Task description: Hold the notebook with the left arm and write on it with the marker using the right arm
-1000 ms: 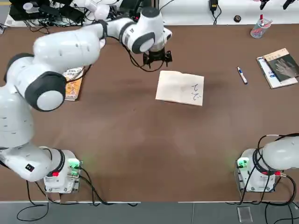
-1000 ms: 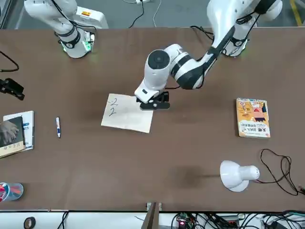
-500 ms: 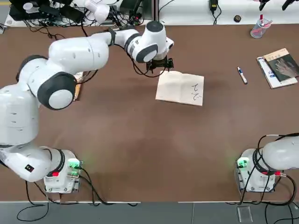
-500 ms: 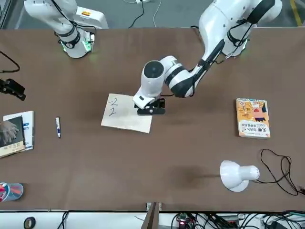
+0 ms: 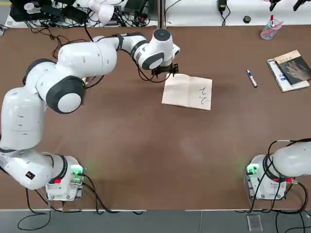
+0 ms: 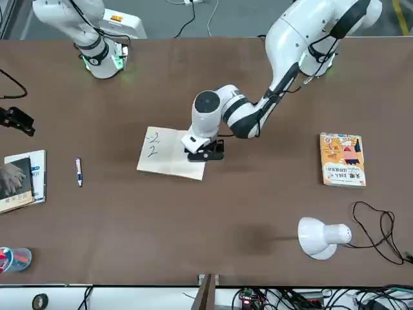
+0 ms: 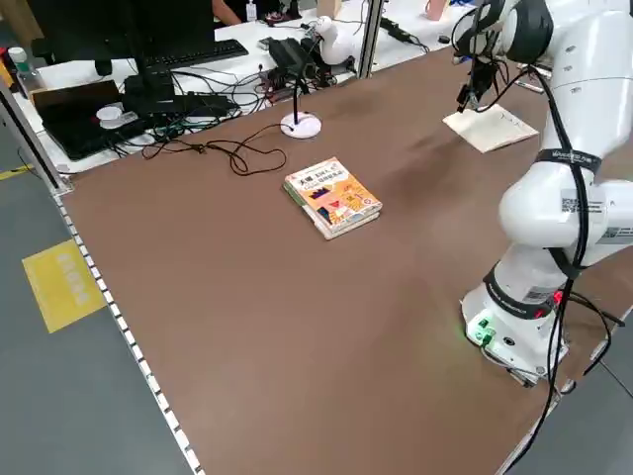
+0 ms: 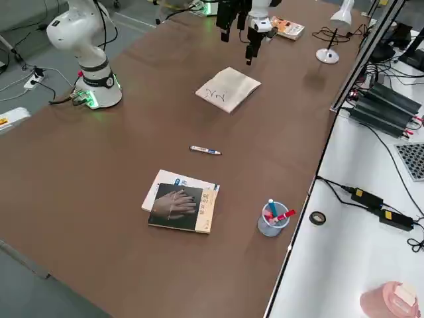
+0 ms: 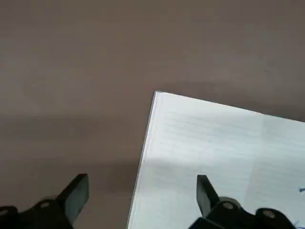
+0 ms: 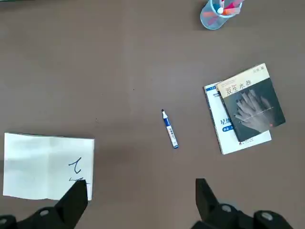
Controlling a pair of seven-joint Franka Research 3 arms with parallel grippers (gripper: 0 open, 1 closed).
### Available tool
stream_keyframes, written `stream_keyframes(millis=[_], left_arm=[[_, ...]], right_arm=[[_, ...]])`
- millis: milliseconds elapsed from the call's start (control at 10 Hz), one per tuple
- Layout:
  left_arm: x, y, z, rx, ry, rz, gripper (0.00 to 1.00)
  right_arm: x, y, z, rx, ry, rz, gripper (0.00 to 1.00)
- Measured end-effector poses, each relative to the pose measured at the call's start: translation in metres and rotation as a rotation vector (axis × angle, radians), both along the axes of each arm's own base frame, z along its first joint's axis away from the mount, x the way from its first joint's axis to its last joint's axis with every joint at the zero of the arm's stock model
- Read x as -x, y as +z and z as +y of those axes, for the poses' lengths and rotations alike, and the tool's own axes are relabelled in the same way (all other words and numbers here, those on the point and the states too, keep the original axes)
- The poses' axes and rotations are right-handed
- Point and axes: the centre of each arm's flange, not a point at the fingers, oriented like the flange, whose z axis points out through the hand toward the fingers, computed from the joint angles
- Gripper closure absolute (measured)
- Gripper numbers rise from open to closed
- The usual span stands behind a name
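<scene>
Brown table [image 5: 146,145] | left fingers [image 9: 76,193] open, lowered to notebook [image 5: 187,91] corner | right fingers [image 10: 76,198] open, parked

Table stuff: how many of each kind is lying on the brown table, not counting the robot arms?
Notebook: 1
Marker: 1
Books: 3 (orange one, hand-cover one, white one beneath it)
Desk lamp: 1
Pen cup: 1
Total: 7

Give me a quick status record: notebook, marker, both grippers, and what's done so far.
notebook: thin cream-white open notebook, flat mid-table, dark squiggles on one page
marker: slim white marker with blue cap, lying on table, untouched
left gripper: left gripper open, over the notebook's far corner
right gripper: right gripper open, empty, parked high
progress: notebook not yet pinned, marker not picked up
</scene>
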Motion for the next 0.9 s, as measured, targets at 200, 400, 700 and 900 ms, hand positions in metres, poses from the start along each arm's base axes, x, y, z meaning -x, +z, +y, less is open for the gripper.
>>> stream_keyframes(millis=[200, 400, 700, 900], left_arm=[[0.002, -0.009, -0.004, -0.001, -0.001, 0.000, 0.00], [0.008, -0.015, -0.014, 0.004, 0.004, 0.002, 0.00], [0.021, -0.028, -0.029, -0.003, -0.005, 0.005, 0.00], [0.023, -0.038, -0.031, -0.014, -0.009, -0.002, 0.00]], right_arm=[[0.000, 0.000, 0.000, 0.000, 0.000, 0.000, 0.00], [0.000, 0.000, 0.000, 0.000, 0.000, 0.000, 0.00], [0.000, 0.000, 0.000, 0.000, 0.000, -0.003, 0.00], [-0.001, 0.000, 0.000, 0.000, 0.000, -0.004, 0.00]])
